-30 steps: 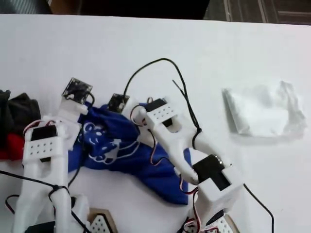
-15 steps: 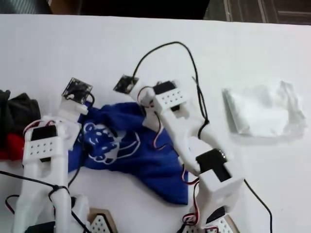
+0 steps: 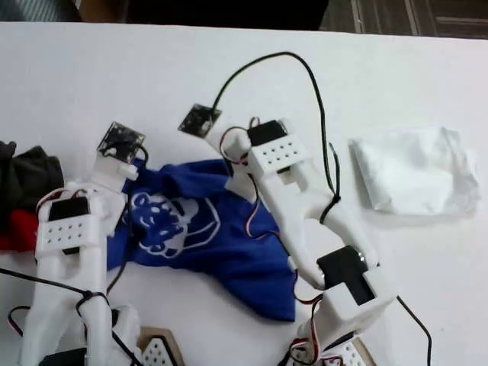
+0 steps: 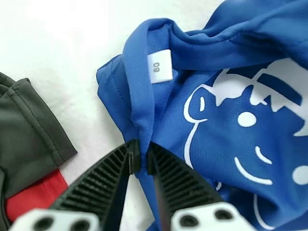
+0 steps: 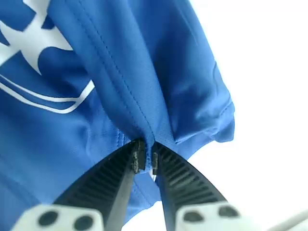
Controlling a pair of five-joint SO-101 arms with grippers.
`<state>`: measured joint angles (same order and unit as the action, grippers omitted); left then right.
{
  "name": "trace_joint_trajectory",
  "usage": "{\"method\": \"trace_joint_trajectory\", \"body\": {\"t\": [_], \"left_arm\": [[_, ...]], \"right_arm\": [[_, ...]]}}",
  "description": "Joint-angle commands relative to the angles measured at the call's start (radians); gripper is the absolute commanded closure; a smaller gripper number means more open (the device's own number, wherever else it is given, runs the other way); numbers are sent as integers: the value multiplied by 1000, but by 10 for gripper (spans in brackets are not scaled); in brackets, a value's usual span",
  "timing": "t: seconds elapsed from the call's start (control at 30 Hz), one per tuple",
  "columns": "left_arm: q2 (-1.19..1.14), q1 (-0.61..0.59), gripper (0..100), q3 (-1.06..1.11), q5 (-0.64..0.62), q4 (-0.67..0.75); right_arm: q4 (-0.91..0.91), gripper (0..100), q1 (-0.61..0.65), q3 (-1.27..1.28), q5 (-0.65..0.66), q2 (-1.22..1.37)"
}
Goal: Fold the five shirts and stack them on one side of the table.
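We pinch the blue shirt point(image 3: 206, 236) near its collar with our left gripper point(image 4: 141, 161) and on its other side with our right gripper point(image 5: 145, 161), so it lies sideways on the tabletop point(image 3: 343, 76) between them.

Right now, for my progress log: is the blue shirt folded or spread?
Spread, rumpled: the blue shirt lies open, print showing, left end effector and right end effector pinching its edges.

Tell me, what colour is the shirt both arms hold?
Blue shirt with white cartoon print; clearest in left wrist view.
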<state>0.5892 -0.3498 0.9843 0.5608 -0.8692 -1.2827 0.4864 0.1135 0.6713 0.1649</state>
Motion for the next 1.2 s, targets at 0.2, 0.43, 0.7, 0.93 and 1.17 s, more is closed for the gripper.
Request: {"method": "trace_joint_trajectory", "body": {"t": [0.2, 0.43, 0.7, 0.93, 1.17], "left_arm": [[5, 8, 975, -277, -9, -203], [5, 31, 975, -786, -6, -595], [11, 149, 975, -1227, -9, -919], [133, 110, 975, -1300, 0, -914], [298, 130, 975, -1303, 0, -904]], "right_arm": [[-102, 978, -28, -166, 114, -283], [-203, 978, -88, -347, 181, -512], [-203, 978, -88, -376, 221, -708], [-154, 978, -142, -377, 278, -909], [-58, 978, -265, -377, 359, -1046]]}}
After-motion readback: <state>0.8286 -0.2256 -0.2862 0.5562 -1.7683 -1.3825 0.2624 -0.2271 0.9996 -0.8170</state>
